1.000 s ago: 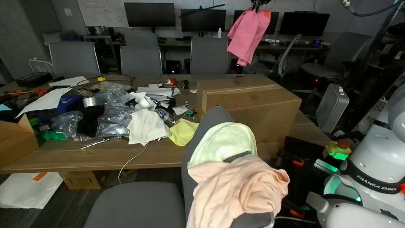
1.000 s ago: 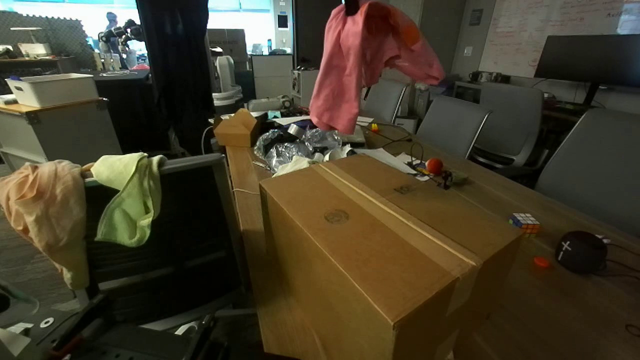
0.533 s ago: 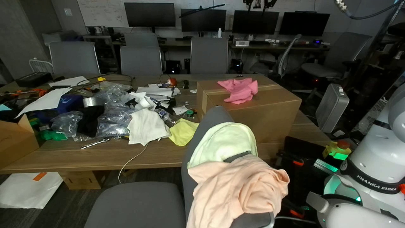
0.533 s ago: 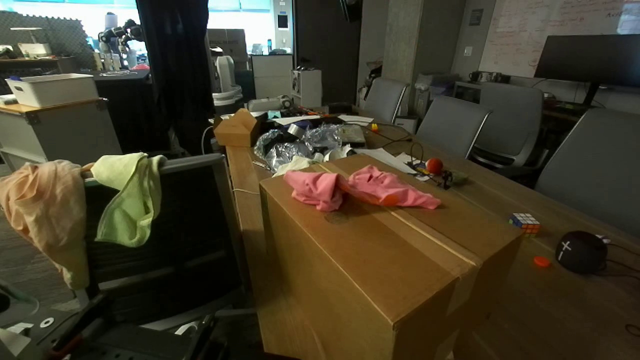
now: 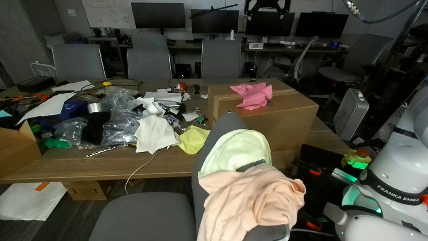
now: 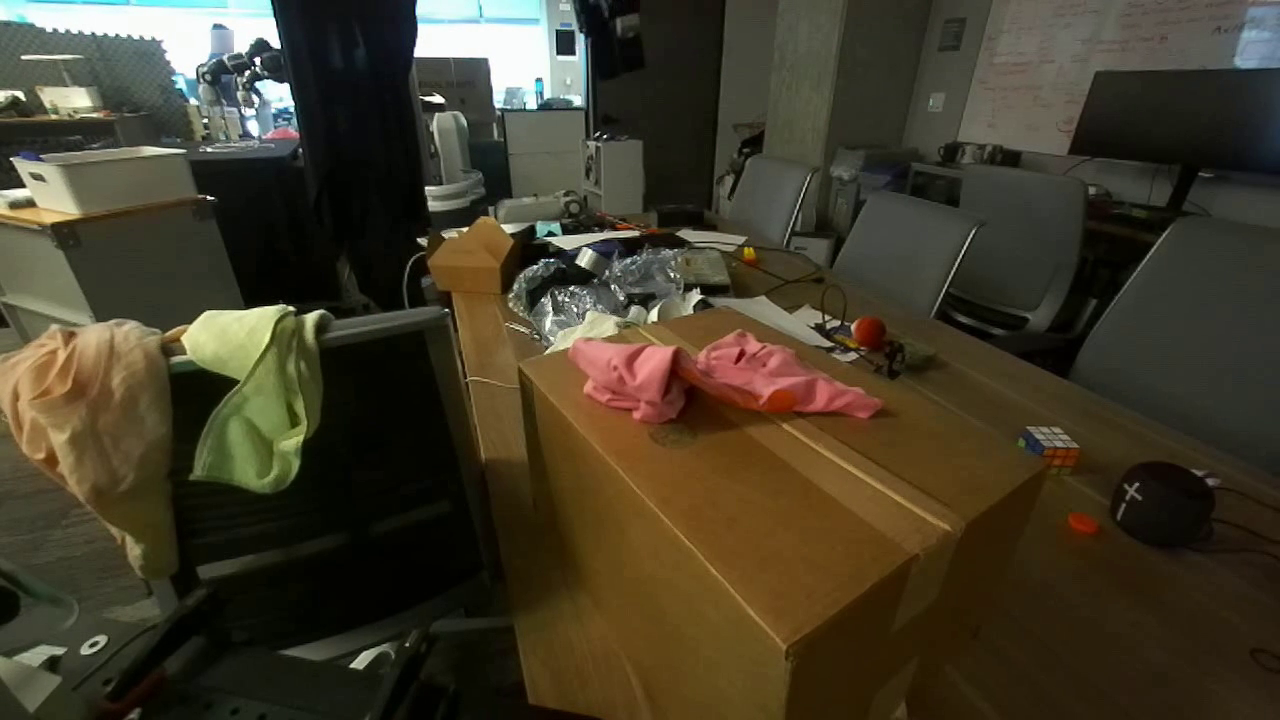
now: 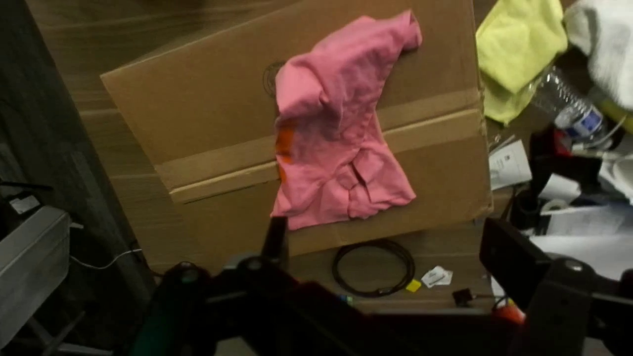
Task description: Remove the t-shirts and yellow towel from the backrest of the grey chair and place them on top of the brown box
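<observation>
A pink t-shirt [image 5: 254,95] lies crumpled on top of the brown box [image 6: 680,540]; from above, the wrist view shows that shirt [image 7: 341,113] across the tape seam. Over the backrest of the grey chair [image 5: 230,121] hang a peach t-shirt [image 5: 250,201] and, beside it, the pale yellow towel [image 5: 239,150]. Both exterior views show the peach shirt [image 6: 90,410] and towel [image 6: 255,400] draped there. High above the box, my gripper [image 5: 266,15] is open and apart from the pink shirt. Its fingers stand wide in the wrist view, nothing between them.
A white cloth [image 5: 155,134] and another yellow cloth [image 5: 194,139] lie on the table, next to plastic bags [image 5: 122,117] and papers. A Rubik's cube [image 6: 1050,448] and a black speaker [image 6: 1162,503] stand beside the box. A silver case [image 5: 351,113] is beyond the table.
The gripper has opened and let go of the pink t-shirt, which dropped from the air onto the box. Since then the gripper has shifted slightly and turned; the chair's cloths have not moved.
</observation>
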Motion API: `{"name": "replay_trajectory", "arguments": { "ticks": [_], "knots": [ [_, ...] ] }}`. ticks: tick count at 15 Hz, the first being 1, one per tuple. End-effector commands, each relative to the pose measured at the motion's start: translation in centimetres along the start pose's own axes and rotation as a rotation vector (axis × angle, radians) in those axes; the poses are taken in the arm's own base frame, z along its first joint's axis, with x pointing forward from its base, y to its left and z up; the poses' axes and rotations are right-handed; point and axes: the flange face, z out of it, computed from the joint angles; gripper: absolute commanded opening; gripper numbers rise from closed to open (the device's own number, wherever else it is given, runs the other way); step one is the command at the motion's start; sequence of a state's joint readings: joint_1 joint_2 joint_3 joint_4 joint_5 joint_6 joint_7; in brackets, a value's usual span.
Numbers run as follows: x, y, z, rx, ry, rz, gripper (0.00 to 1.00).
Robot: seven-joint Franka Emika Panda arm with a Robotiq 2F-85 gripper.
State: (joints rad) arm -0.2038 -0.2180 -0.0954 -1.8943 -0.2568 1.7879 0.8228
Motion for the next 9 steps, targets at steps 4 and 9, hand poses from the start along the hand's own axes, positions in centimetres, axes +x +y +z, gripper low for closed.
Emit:
{"name": "replay_trajectory", "arguments": {
  "ticks": [4, 9],
  "knots": [
    [-10.4, -6.2, 0.2, -0.039, -0.084, -0.364, 1.0],
    [-18.4, -10.0, 2.7, -0.056, -0.155, -0.639, 1.0]
  ]
}}
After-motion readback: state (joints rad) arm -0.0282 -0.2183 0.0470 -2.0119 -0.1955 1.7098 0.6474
